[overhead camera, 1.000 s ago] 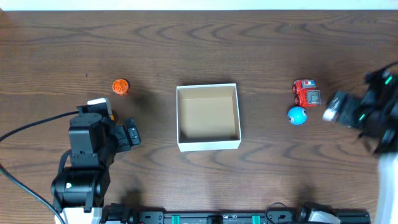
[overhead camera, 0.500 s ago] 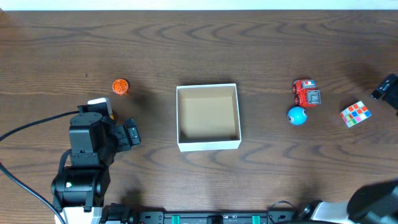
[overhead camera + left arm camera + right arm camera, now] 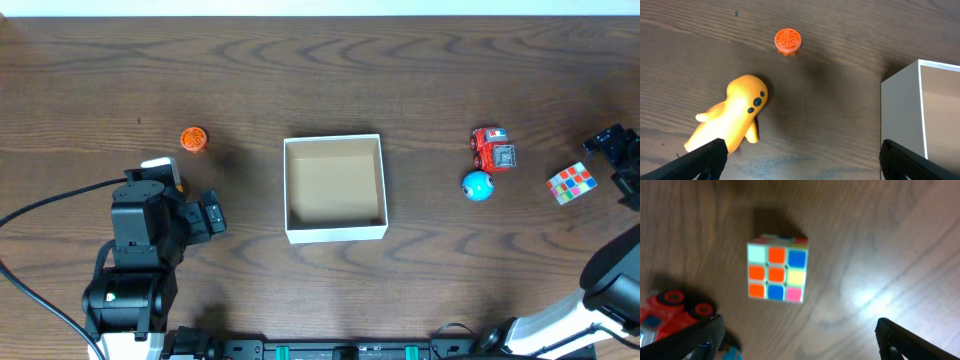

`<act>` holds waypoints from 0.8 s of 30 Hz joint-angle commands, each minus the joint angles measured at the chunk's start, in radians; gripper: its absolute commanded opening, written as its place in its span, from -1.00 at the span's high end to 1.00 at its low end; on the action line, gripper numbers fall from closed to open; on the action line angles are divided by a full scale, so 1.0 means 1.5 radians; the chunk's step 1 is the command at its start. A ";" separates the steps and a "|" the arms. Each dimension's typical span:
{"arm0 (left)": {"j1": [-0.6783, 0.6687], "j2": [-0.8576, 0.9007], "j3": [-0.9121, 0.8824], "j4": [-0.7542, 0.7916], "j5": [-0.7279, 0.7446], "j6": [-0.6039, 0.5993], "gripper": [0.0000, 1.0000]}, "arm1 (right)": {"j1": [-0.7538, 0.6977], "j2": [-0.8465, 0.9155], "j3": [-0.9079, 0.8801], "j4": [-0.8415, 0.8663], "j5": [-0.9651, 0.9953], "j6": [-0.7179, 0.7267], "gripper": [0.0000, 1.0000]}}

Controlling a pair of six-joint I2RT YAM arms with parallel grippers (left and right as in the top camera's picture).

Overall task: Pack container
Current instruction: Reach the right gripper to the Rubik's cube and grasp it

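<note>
The container (image 3: 337,232), a shallow white-walled box with a brown floor, stands empty at the table's middle; its left wall shows in the left wrist view (image 3: 900,115). My left gripper (image 3: 211,215) is open and empty, left of the container (image 3: 800,165). A yellow figure (image 3: 732,117) lies by its left finger, with a small orange toy (image 3: 194,139) (image 3: 788,41) beyond. My right gripper (image 3: 612,158) is open and empty (image 3: 800,340), just right of a colour cube (image 3: 571,183) (image 3: 776,269).
A red toy truck (image 3: 492,149) (image 3: 675,310) and a blue ball (image 3: 477,185) (image 3: 730,354) sit between the container and the cube. In the overhead view the left arm hides the yellow figure. Arm bases stand along the front edge.
The right arm, which covered the cube a second ago, swung off to the right edge and has come back slightly toward the cube. The left arm has not moved.
</note>
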 commanded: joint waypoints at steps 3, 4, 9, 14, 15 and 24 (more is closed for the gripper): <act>-0.002 -0.001 0.014 -0.002 -0.005 0.003 -0.96 | 0.028 0.021 0.003 0.033 0.011 0.002 -0.99; -0.002 -0.001 0.014 -0.002 -0.005 0.003 -0.96 | 0.033 0.024 0.002 0.042 0.011 -0.007 -0.98; -0.002 0.000 0.014 -0.002 -0.005 0.004 -0.96 | 0.048 0.050 -0.010 0.073 0.012 -0.026 -0.98; -0.002 0.000 0.014 -0.002 -0.005 0.004 -0.96 | 0.048 0.078 -0.043 0.109 0.012 -0.026 -0.98; -0.002 0.000 0.014 -0.002 -0.005 0.004 -0.96 | 0.048 0.082 -0.051 0.117 0.011 -0.026 -0.98; -0.002 0.000 0.014 -0.002 -0.005 0.004 -0.96 | 0.048 0.093 -0.128 0.199 0.011 -0.026 -0.99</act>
